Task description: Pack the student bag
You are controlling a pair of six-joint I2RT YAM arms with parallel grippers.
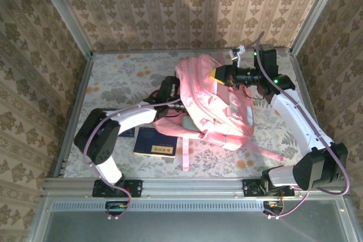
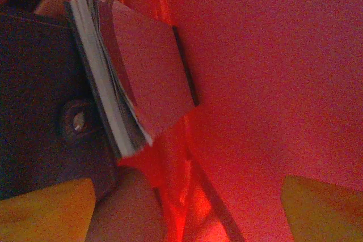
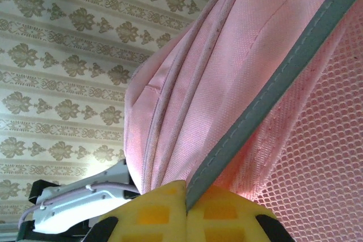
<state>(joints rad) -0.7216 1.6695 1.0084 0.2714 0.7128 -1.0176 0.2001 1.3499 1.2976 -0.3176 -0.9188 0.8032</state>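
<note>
The student bag (image 1: 218,109), a large pink backpack, lies in the middle of the table. My right gripper (image 1: 218,74) is shut on the grey trim (image 3: 266,97) of its opening, and the yellow fingertips (image 3: 153,213) meet on that edge. My left arm (image 1: 142,111) reaches into the bag from the left. Inside, my left gripper (image 2: 184,213) is open, with its yellow fingertips (image 2: 45,211) wide apart and nothing between them. A book (image 2: 142,77) with white page edges lies ahead of it inside the bag, beside a dark cover (image 2: 34,83) with a snap.
A dark blue book (image 1: 155,141) lies on the table in front of the bag, with another dark book (image 1: 128,131) partly under my left arm. Pink straps (image 1: 186,154) trail toward the near edge. Patterned walls close in the table.
</note>
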